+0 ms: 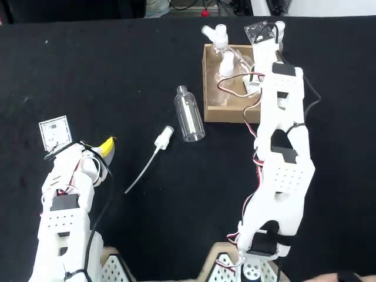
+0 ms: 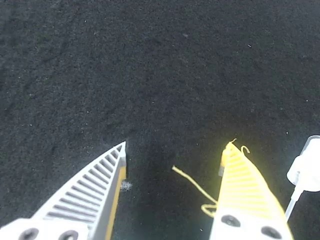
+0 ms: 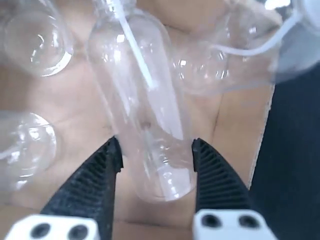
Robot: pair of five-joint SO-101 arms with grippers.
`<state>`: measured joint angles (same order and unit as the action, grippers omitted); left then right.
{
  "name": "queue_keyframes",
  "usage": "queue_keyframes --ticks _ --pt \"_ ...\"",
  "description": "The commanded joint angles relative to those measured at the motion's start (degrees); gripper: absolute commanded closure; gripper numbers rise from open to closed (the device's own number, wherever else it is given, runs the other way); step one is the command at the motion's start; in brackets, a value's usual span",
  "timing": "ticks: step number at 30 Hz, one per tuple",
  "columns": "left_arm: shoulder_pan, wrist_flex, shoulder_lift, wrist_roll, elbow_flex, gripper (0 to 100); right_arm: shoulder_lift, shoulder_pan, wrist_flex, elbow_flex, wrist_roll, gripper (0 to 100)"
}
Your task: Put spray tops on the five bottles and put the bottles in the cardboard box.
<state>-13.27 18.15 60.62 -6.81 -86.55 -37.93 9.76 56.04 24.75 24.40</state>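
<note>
While the right end effector (image 3: 156,145) clamps a capped bottle (image 3: 145,100) inside the box (image 1: 226,114), the left end effector (image 2: 177,146), apart, should probably fetch the spray top (image 1: 163,138) next.

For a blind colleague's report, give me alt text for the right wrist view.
The right gripper holds a clear bottle with a spray tube inside, over the cardboard box; other clear bottles sit around it.

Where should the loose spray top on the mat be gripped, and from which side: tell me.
Grip the spray top at its stubby white head, probably from above, closing across its width. It lies flat, and its thin dip tube, trailing toward the near edge, looks too slender to hold firmly. The open left gripper is the nearer one.
</note>
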Motion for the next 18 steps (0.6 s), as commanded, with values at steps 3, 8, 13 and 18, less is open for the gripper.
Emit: queue_keyframes --ticks 3,8,13,18 --pt "0.92 -1.41 0.7 0.0 0.48 71 6.55 2.64 0.53 1.63 -1.14 89.2" --pt "0.92 -1.41 0.7 0.0 0.48 71 9.71 1.85 5.19 2.07 -1.14 89.2" --pt "0.92 -1.41 0.7 0.0 0.48 71 12.53 1.67 7.38 1.54 -0.97 89.2" --pt "0.92 -1.41 0.7 0.0 0.48 71 14.37 1.58 9.41 2.07 -0.7 89.2"
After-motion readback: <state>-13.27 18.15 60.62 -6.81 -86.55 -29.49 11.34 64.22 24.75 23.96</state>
